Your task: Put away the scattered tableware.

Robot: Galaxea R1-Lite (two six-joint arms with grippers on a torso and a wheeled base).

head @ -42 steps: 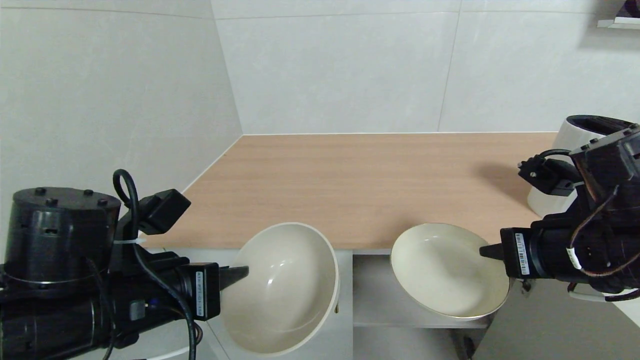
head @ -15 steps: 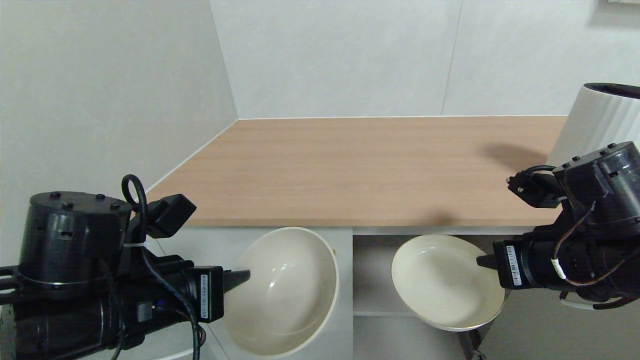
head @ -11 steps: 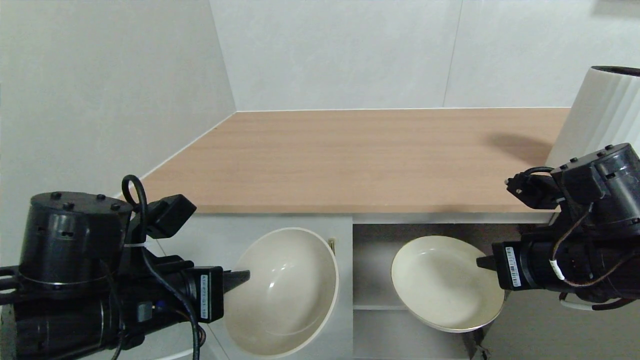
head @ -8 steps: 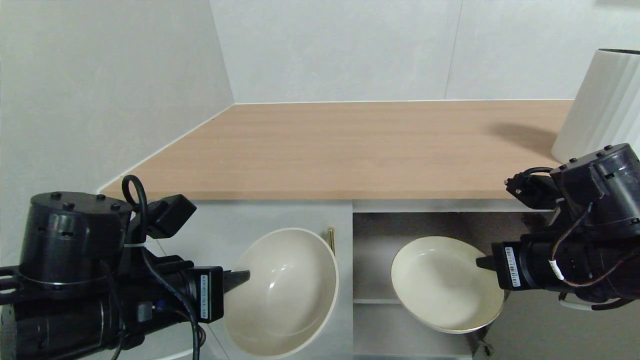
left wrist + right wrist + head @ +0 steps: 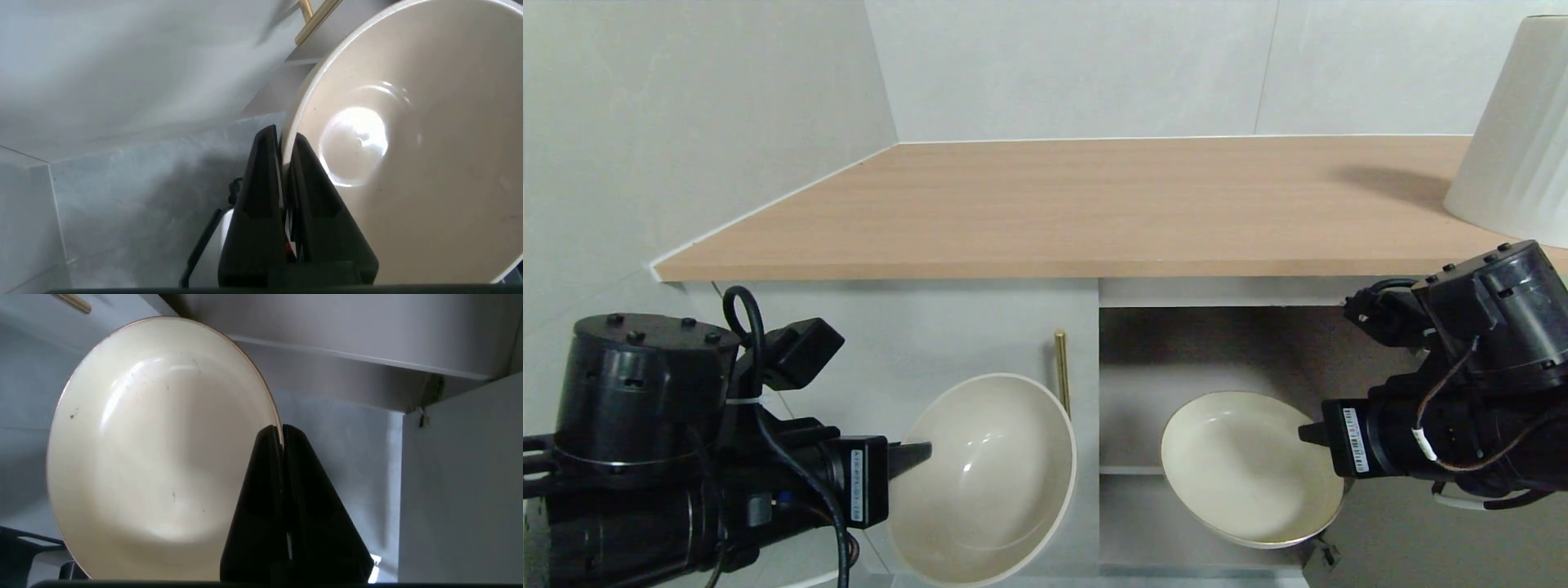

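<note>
Through the head camera I looked at a wooden tabletop (image 5: 1094, 204) with an open cupboard (image 5: 1217, 351) directly beneath it, and I describe everything else relative to that cupboard. My right fingers (image 5: 265, 486) were pressed onto the rim of a shallow cream plate (image 5: 1245, 465), pinching it with one finger on each face. The plate hung tilted on edge in the air in front of the cupboard's opening, level with its inner shelf (image 5: 1131, 470), and I could not tell how close it was to that shelf. My left fingers (image 5: 263, 175) pinched the rim of a deep cream bowl (image 5: 988, 482) in the same way. The bowl also hung tilted in the air, off to the left of the cupboard, in front of a closed grey door (image 5: 915, 335). A slim brass handle (image 5: 1061, 367) stood upright on that door, right at the cupboard's left edge and partly behind the bowl. I judged both dishes to be glazed ceramic: stiff, smooth and slippery, fairly heavy for a grip at one edge, and likely to chip or shatter on a knock. The rim seemed the only sensible place to hold them, with the wall of the dish well down between the fingers. The tabletop's front lip above the cupboard, the shelf edge and the brass handle looked like the obstacles. A tall white ribbed vessel (image 5: 1515, 139) stood on the tabletop above and to the right of the cupboard, well apart from both dishes.
</note>
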